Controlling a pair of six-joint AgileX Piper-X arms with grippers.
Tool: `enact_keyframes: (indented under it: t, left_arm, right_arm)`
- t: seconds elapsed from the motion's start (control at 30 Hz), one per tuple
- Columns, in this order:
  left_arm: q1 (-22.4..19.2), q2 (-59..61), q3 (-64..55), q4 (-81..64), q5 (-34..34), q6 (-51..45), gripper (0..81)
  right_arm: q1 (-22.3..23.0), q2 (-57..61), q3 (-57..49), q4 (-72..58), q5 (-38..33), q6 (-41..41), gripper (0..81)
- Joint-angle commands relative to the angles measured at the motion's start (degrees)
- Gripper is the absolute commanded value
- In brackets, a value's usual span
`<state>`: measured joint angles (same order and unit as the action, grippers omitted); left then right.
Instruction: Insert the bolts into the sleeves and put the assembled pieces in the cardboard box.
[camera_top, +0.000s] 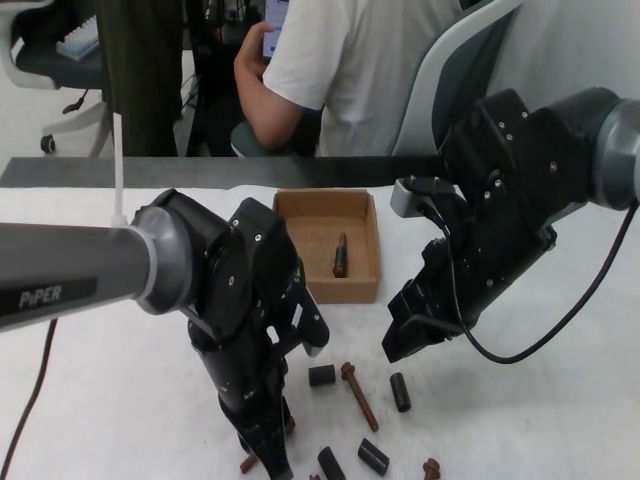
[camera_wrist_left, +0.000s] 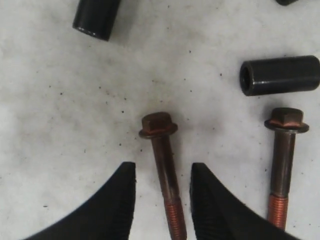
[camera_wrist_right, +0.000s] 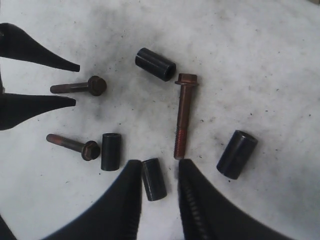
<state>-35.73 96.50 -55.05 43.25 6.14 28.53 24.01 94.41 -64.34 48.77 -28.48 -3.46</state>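
Note:
Rusty bolts and black sleeves lie loose on the white bench. My left gripper (camera_wrist_left: 162, 167) is open and low over the bench, its fingers either side of a short bolt (camera_wrist_left: 161, 150). A second bolt (camera_wrist_left: 284, 160) and a sleeve (camera_wrist_left: 280, 75) lie beside it. My right gripper (camera_wrist_right: 160, 162) is open above a sleeve (camera_wrist_right: 154, 179) lying between its fingertips, with a long bolt (camera_wrist_right: 184, 115) just beyond. In the high view the cardboard box (camera_top: 362, 290) sits behind both arms, and one assembled piece (camera_top: 340, 256) lies in it.
More sleeves (camera_wrist_right: 155, 64) (camera_wrist_right: 236, 154) (camera_wrist_right: 110, 151) and another bolt (camera_wrist_right: 72, 145) are scattered close together between the two grippers. The left gripper's fingers (camera_wrist_right: 35, 102) show in the right wrist view. A seated person is behind the bench.

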Motion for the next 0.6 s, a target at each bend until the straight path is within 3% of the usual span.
enact_keyframes:
  t: [0.0,0.57]
  left_arm:
    - [0.1,-0.7,-0.5,-0.5,0.1,-0.6,34.8]
    - [0.1,3.2,-0.5,-1.4,1.2,-0.6,34.8]
  right_arm:
    - [-0.2,-0.7,0.0,0.1,-0.7,0.0,25.2]
    - [-0.2,-0.7,0.0,0.1,-0.9,0.5,25.2]
